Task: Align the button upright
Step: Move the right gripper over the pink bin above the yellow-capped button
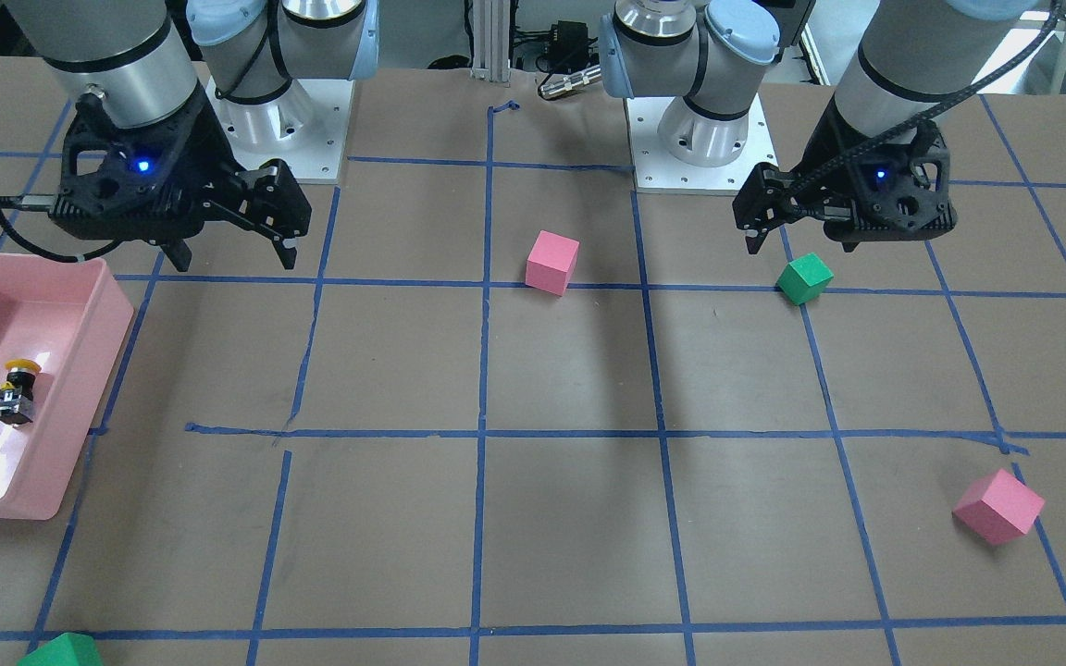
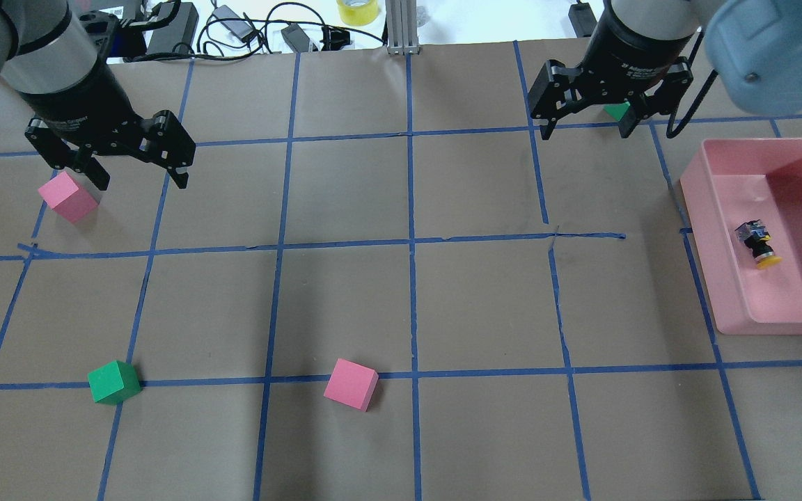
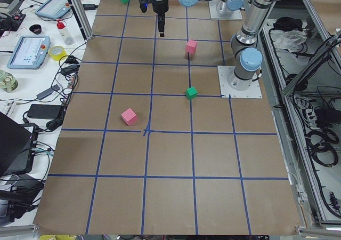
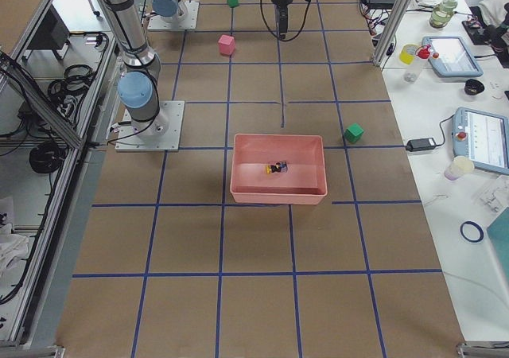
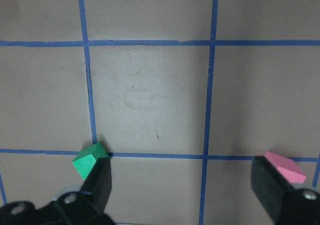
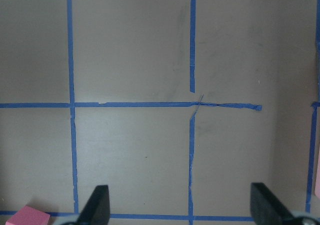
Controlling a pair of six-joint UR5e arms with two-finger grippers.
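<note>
The button (image 2: 759, 245) lies on its side on the floor of a pink tray (image 2: 728, 167) at the table's right. Its yellow cap points toward the robot's side, its black body away. It also shows in the front-facing view (image 1: 15, 388) and the exterior right view (image 4: 277, 168). My right gripper (image 2: 585, 130) is open and empty above the table, to the left of and beyond the tray, apart from the button; it also shows in the front-facing view (image 1: 232, 257). My left gripper (image 2: 142, 182) is open and empty at the far left. Neither wrist view shows the button.
A pink cube (image 2: 67, 196) lies beside the left gripper. A green cube (image 2: 114, 382) and a second pink cube (image 2: 351, 384) lie near the robot's side. Another green cube (image 2: 615, 110) sits partly hidden behind the right gripper. Blue tape lines grid the brown table.
</note>
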